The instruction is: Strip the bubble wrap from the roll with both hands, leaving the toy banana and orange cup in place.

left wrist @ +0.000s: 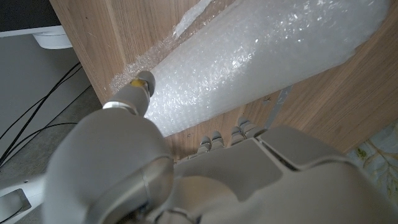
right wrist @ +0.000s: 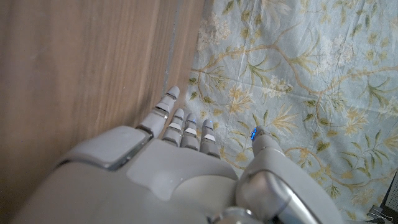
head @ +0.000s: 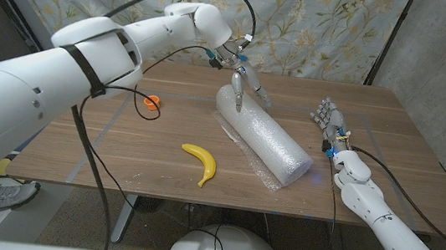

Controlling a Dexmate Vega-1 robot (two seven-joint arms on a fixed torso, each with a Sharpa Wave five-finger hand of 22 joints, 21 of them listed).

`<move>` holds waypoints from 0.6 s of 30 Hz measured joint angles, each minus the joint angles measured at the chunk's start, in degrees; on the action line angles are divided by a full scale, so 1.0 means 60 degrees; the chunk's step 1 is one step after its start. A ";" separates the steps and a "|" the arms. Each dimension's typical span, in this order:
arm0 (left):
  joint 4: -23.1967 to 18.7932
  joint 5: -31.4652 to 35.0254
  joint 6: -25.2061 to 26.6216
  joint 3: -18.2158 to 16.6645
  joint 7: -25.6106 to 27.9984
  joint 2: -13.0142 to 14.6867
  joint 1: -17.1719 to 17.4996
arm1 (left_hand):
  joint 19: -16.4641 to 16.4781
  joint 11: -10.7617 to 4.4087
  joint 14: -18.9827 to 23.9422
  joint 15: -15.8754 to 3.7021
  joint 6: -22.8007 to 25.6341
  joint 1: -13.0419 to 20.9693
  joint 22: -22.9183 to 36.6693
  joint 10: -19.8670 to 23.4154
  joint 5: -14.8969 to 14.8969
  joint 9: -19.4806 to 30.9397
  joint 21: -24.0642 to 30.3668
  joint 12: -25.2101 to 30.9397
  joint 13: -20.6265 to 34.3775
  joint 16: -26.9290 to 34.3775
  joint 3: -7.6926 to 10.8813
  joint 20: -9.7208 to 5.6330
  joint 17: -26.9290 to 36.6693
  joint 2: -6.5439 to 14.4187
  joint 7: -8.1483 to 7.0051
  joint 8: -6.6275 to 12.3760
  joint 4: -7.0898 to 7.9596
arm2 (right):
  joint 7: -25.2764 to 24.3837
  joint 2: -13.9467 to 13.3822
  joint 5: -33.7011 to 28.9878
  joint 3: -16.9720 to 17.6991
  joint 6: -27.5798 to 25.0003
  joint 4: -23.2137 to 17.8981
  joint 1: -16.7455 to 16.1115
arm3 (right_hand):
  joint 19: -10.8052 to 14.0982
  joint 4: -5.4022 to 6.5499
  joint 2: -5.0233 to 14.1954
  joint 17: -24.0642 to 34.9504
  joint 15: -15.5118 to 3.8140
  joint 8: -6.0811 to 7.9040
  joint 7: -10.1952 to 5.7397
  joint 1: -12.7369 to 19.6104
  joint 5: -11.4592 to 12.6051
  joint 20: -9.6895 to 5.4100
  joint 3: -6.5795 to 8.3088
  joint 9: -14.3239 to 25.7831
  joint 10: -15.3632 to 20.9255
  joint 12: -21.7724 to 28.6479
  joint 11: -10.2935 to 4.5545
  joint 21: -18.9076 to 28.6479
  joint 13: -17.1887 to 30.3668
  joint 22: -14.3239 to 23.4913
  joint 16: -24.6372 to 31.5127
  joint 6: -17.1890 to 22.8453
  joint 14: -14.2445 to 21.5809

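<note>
The bubble wrap roll (head: 263, 138) lies slantwise in the middle of the wooden table (head: 398, 137), with a loose flap (head: 258, 174) spread along its left side. My left hand (head: 242, 81) reaches over the far end of the roll. In the left wrist view its thumb (left wrist: 140, 84) is over the bubble wrap roll (left wrist: 249, 62) and its fingers (left wrist: 214, 140) are beside it, open and not gripping it. The yellow toy banana (head: 200, 163) lies in front of the roll to the left. The orange cup (head: 152, 103) lies further left. My right hand (head: 330, 120) stands apart at the right of the roll, holding nothing.
A flowered curtain (head: 327, 27) hangs behind the table's far edge. Bare wood stretches between the roll and my right hand. In the right wrist view my right hand (right wrist: 186, 174) points its fingers along the wood toward the curtain (right wrist: 298, 74).
</note>
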 measured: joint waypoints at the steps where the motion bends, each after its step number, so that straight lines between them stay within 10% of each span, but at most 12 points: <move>1: 0.0000 0.0046 -0.0084 0.0000 0.0112 0.0000 0.0000 | 0.0000 0.0000 0.0000 0.0000 0.0000 0.0000 0.0000 0.0000 0.0000 0.0000 0.0000 0.0000 0.0000 0.0000 0.0000 0.0000 0.0000 0.0000 0.0000 0.0000 0.0000 | 0.0000 0.0008 0.0000 0.0000 0.0000 0.0011 0.0000 | 0.0000 0.0000 0.0000 0.0000 0.0000 0.0000 0.0000 0.0000 0.0000 0.0000 0.0000 0.0000 0.0000 0.0000 0.0000 0.0000 0.0000 0.0000 0.0000 0.0000 0.0000; 18: 0.1265 -0.0087 -0.0423 0.0709 0.0513 -0.0950 -0.0349 | 0.0002 0.0000 0.0000 0.0000 0.0000 0.0000 0.0000 0.0000 0.0000 0.0000 0.0000 0.0072 -0.0002 0.0000 -0.0066 0.0000 0.0000 0.0000 0.0000 0.0000 -0.0015 | -0.0036 0.0030 0.0065 0.0060 0.0056 0.0095 -0.0032 | -0.0054 0.0000 0.0000 0.0000 0.0038 0.0000 -0.0053 0.0000 0.0000 0.0051 0.0000 0.0000 -0.0086 0.0000 -0.0014 0.0000 0.0000 0.0000 0.0000 -0.0053 -0.0038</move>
